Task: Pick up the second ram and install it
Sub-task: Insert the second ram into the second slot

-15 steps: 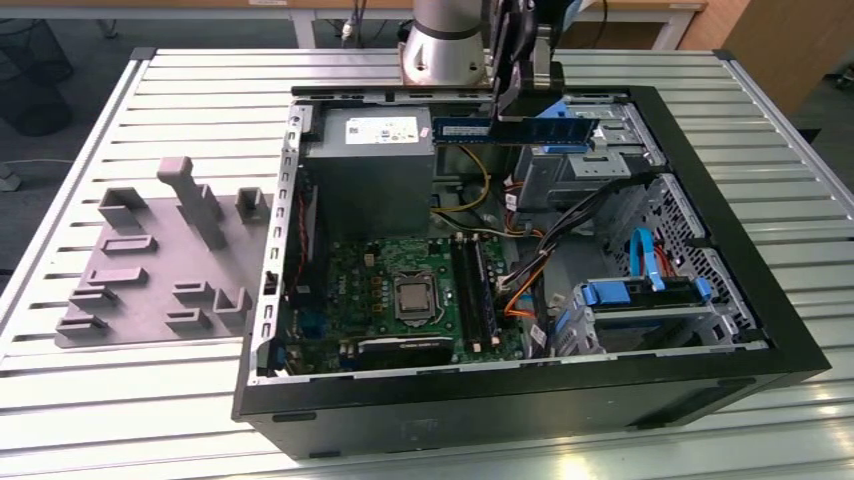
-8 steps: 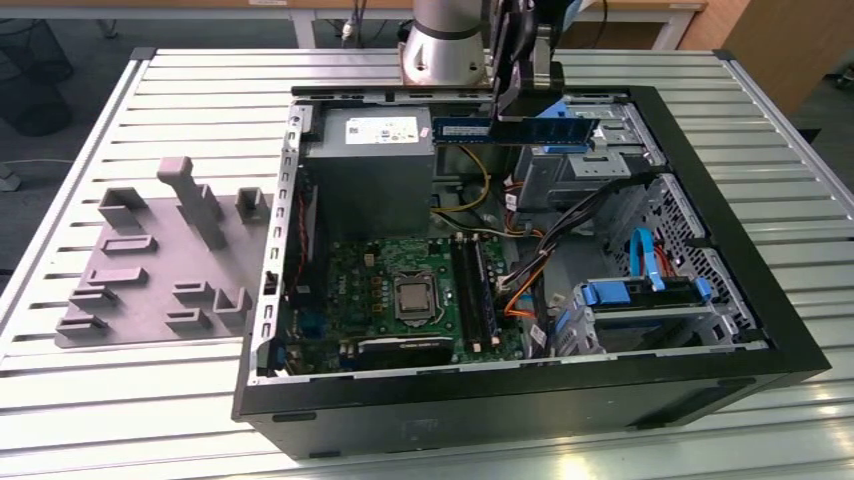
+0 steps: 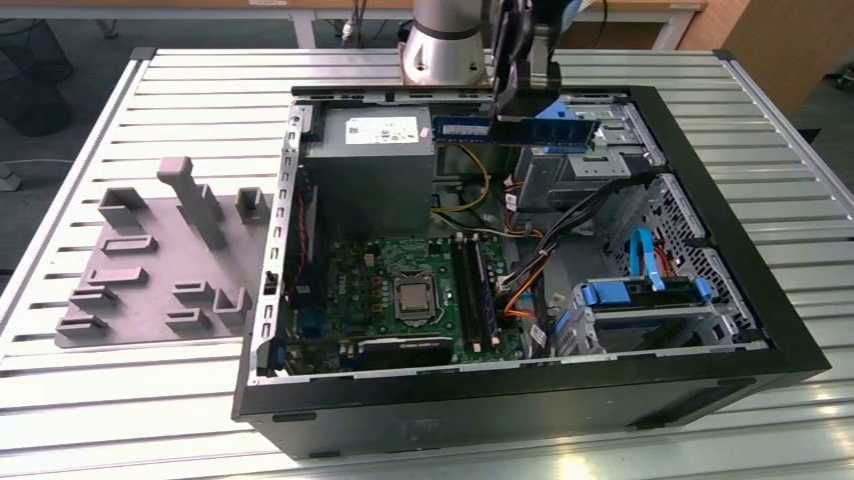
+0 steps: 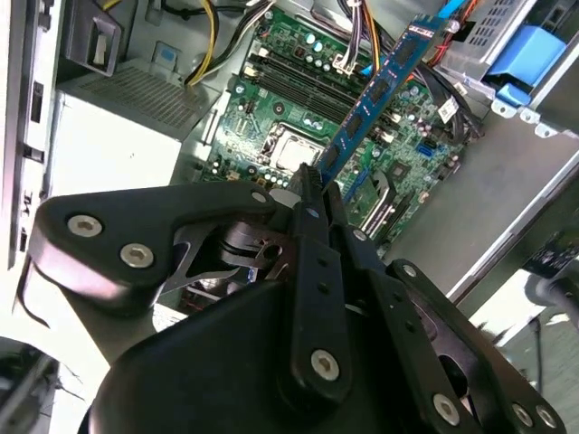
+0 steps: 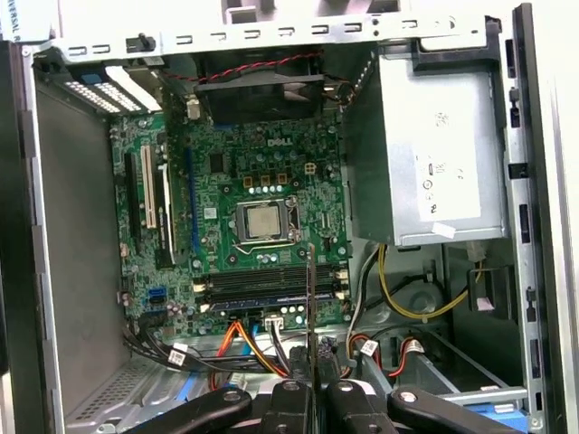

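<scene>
Claw [image 4: 312,181] first, nearest in both wrist views: our black linkage claw is clenched on the second ram [image 4: 380,86], a long, slim dark-blue circuit-board stick with dark chips. The stick runs out past the claw with its long axis roughly level. In the exterior view it hangs in the air over the far end of the open black computer case [image 3: 534,405], touching nothing else. Below and beyond it lies the green motherboard [image 5: 226,181], whose black memory slots [image 5: 271,282] run beside the square processor socket [image 5: 262,220]. One slot seems already filled, though we cannot be sure. As we judge it, the stick lies crosswise to those slots and well apart from them. Room is tight at the sides: the grey metal power supply box [image 5: 434,154] flanks one end of the slots, orange and black cables [image 5: 244,344] crowd along them, and light-blue plastic drive brackets [image 3: 641,290] sit beyond. Farthest out, the slatted metal bench [image 3: 200,90] carries a grey moulded fixture tray [image 3: 147,270].
</scene>
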Controlling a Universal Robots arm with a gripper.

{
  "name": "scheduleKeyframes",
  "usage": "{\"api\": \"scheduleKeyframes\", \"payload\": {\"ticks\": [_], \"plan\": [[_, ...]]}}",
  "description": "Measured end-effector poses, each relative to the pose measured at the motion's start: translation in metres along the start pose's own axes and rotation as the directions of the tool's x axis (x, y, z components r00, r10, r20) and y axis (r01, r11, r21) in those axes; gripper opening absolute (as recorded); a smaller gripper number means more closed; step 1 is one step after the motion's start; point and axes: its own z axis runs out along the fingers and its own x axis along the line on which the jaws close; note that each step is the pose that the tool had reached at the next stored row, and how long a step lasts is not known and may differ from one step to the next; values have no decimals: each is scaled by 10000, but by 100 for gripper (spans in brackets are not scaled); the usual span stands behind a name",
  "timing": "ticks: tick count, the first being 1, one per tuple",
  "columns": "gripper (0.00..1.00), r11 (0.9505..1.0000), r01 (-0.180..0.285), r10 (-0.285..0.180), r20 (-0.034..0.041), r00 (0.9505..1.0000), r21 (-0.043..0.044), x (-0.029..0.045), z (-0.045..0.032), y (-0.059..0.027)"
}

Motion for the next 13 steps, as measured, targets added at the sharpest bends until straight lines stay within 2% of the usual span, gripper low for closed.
{"api": "scheduleKeyframes", "payload": {"ticks": [3,7,9,13], "plan": [[14,9986,-526,526,0,9986,15,0,2,0],[14,9925,-1218,1218,4,9926,34,0,7,0],[14,9876,-1567,1567,7,9876,43,0,9,0],[14,9738,-2275,2275,15,9738,62,0,14,0]]}}
